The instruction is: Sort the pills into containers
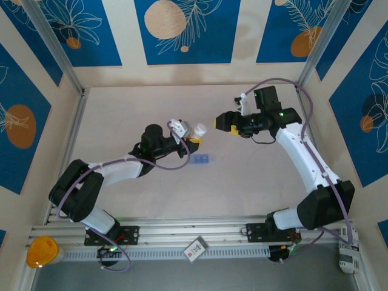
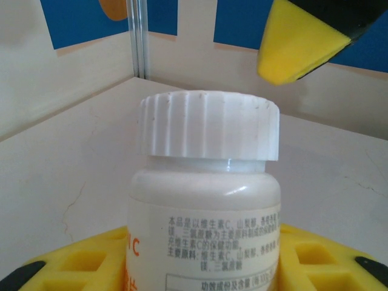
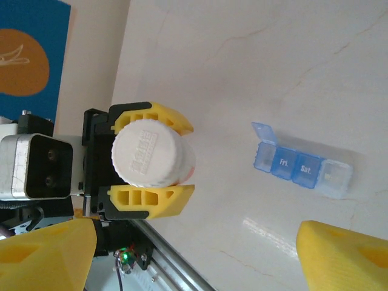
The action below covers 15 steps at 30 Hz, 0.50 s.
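- Your left end effector (image 3: 189, 160) is clamped on a white pill bottle (image 2: 206, 206). It holds the bottle about upright above the bench (image 1: 254, 194), with the ribbed cap (image 2: 209, 124) on top.
- Your right end effector (image 1: 219, 121) has its jaws wide with nothing between them. It hangs near the cap but apart from it.
- Blue pill box (image 3: 301, 168) — lying on the bench between the two arms, near the bottle. One end lid (image 3: 262, 134) stands up; the compartments marked Fri. and Sat. are shut.
- Progress: early, by my reading. The cap sits on the bottle, and you cannot tell from here whether it is loosened. The open compartment looks empty, though it is too small to be sure.
- Outstanding — take off the cap, tip out the pills, fill each compartment.
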Each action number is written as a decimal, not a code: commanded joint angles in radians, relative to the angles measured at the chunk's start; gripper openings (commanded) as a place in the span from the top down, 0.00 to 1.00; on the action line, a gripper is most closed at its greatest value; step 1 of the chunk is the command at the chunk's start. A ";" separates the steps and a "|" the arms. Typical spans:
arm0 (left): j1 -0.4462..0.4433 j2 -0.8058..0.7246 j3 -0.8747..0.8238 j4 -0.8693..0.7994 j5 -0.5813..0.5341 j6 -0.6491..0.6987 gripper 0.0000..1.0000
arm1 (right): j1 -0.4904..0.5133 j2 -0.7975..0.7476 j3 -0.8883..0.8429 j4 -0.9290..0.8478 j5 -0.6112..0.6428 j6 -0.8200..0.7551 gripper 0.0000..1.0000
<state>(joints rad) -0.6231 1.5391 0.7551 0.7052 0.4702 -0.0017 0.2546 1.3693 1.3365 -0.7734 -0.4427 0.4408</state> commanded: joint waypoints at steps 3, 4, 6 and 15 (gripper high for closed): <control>0.005 -0.037 0.066 -0.165 -0.016 0.008 1.00 | 0.024 -0.072 -0.113 0.211 0.057 0.246 0.12; 0.006 -0.037 0.074 -0.187 -0.013 0.015 1.00 | 0.035 -0.076 -0.116 0.228 0.073 0.268 0.11; 0.005 -0.037 0.075 -0.194 -0.005 0.029 1.00 | 0.070 -0.070 -0.103 0.236 0.117 0.295 0.11; 0.005 -0.007 0.073 -0.157 0.030 0.032 1.00 | 0.199 0.029 0.000 0.212 0.224 0.320 0.15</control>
<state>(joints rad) -0.6231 1.5330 0.7975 0.5468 0.4679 0.0097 0.4385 1.3682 1.2953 -0.5652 -0.2581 0.7330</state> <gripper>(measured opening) 0.456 0.850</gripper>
